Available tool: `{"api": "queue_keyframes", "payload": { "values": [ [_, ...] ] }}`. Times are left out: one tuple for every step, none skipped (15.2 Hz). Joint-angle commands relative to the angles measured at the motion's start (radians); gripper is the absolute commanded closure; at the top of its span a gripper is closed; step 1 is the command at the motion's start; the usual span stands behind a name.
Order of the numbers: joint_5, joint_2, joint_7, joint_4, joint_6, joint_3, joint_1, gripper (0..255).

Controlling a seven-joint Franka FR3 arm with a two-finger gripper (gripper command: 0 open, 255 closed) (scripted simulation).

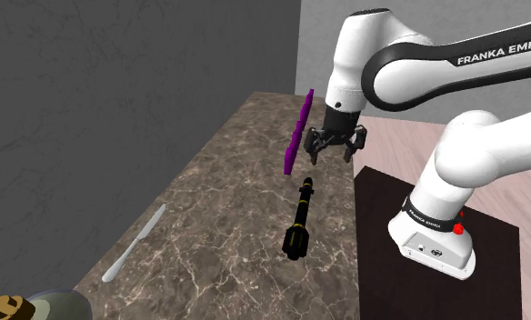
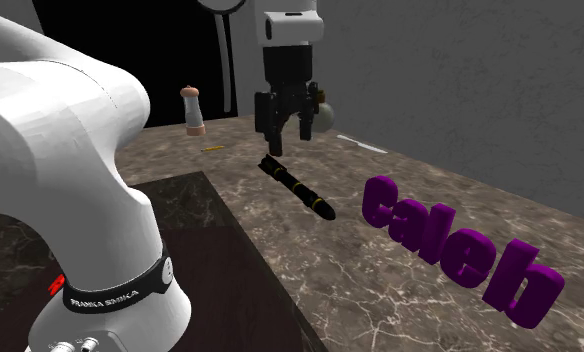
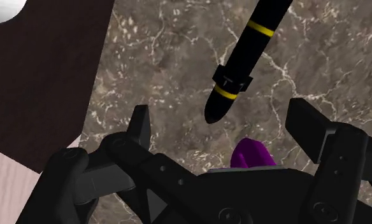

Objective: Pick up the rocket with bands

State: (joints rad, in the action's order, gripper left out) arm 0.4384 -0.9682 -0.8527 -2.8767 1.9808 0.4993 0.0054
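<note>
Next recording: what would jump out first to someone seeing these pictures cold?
The purple letters spelling caleb stand out most, upright on the marble counter at the second exterior view's right. Next comes the black rocket with yellow bands, lying flat on the counter beside the letters. The black gripper hangs open above one end of it, touching nothing.

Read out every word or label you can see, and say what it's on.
"FRANKA EMIKA": on the arm's upper link and its base band.
"caleb": purple standing letters on the marble counter.
Pale mark on the black rocket: too small to read.
</note>
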Motion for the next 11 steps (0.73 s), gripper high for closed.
{"api": "queue_keyframes", "payload": {
  "values": [
    [0.075,0.042,-0.109,-0.023,0.079,0.082,0.007,0],
    [0.109,0.067,-0.161,-0.026,0.114,0.122,0.008,0],
    [0.141,0.097,-0.213,-0.026,0.152,0.164,0.006,0],
    [0.171,0.131,-0.264,-0.023,0.191,0.206,0.001,0],
    [0.199,0.168,-0.314,-0.017,0.232,0.250,-0.009,0],
    [0.224,0.207,-0.365,-0.009,0.275,0.295,-0.022,0],
    [0.246,0.249,-0.415,0.002,0.318,0.342,-0.041,0],
    [0.265,0.294,-0.465,0.016,0.362,0.391,-0.065,0],
    [0.276,0.329,-0.506,0.028,0.398,0.431,-0.088,0],
    [0.281,0.346,-0.504,0.024,0.419,0.444,-0.094,0],
    [0.286,0.364,-0.503,0.020,0.441,0.457,-0.100,0]
  ]
}}
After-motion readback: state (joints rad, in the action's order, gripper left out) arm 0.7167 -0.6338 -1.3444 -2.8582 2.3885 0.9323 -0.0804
